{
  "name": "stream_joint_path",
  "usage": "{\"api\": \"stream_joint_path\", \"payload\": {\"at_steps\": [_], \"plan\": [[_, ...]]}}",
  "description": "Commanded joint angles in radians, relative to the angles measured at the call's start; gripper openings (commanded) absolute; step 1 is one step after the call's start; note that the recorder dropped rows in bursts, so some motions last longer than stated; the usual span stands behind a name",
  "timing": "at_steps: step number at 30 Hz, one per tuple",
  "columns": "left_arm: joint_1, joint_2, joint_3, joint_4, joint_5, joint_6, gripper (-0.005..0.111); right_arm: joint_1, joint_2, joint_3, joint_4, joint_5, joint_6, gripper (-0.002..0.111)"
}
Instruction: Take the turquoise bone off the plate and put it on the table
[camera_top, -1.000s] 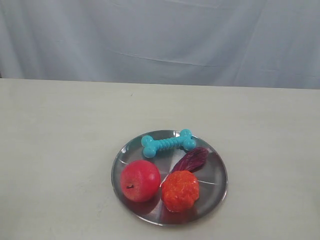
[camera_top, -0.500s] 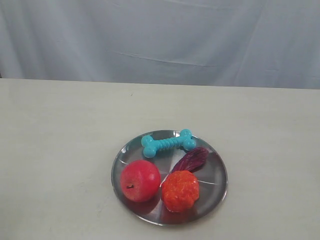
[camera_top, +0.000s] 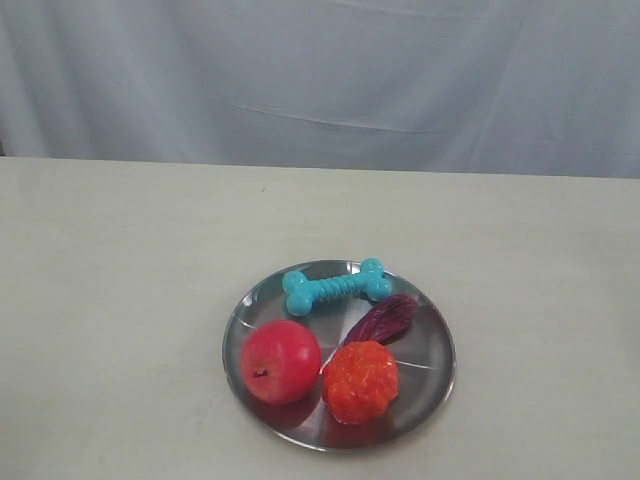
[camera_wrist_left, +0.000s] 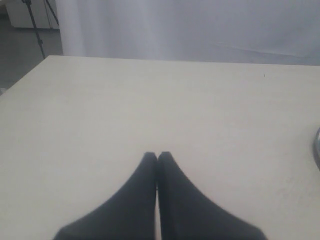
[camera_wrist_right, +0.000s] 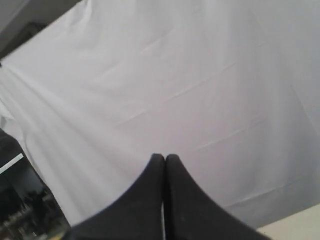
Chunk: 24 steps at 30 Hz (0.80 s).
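Observation:
The turquoise bone (camera_top: 336, 286) lies across the far part of the steel plate (camera_top: 432, 340), which rests on the beige table (camera_top: 120, 270). Neither gripper shows in the exterior view. In the left wrist view my left gripper (camera_wrist_left: 157, 156) is shut and empty, low over bare tabletop, with a sliver of the plate's rim (camera_wrist_left: 317, 145) at the frame's edge. In the right wrist view my right gripper (camera_wrist_right: 164, 158) is shut and empty, pointing at the white curtain; the bone is out of that view.
On the plate with the bone sit a red apple (camera_top: 281, 361), an orange-red knobbly fruit (camera_top: 360, 381) and a dark purple leaf-shaped piece (camera_top: 383, 319). A white curtain (camera_top: 320, 80) hangs behind the table's far edge. A tripod (camera_wrist_left: 36, 20) stands beyond the table's corner.

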Motion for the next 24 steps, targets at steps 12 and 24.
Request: {"api": "stream_joint_path", "payload": {"at_steps": [12, 24], "plan": [[0.004, -0.001, 0.003, 0.001, -0.005, -0.004, 0.0, 0.001, 0.8, -0.697, -0.06, 0.778, -0.657, 0.0], [0.004, -0.001, 0.003, 0.001, -0.005, -0.004, 0.0, 0.039, 1.129, -0.856, 0.286, 0.842, -1.21, 0.0]]}}
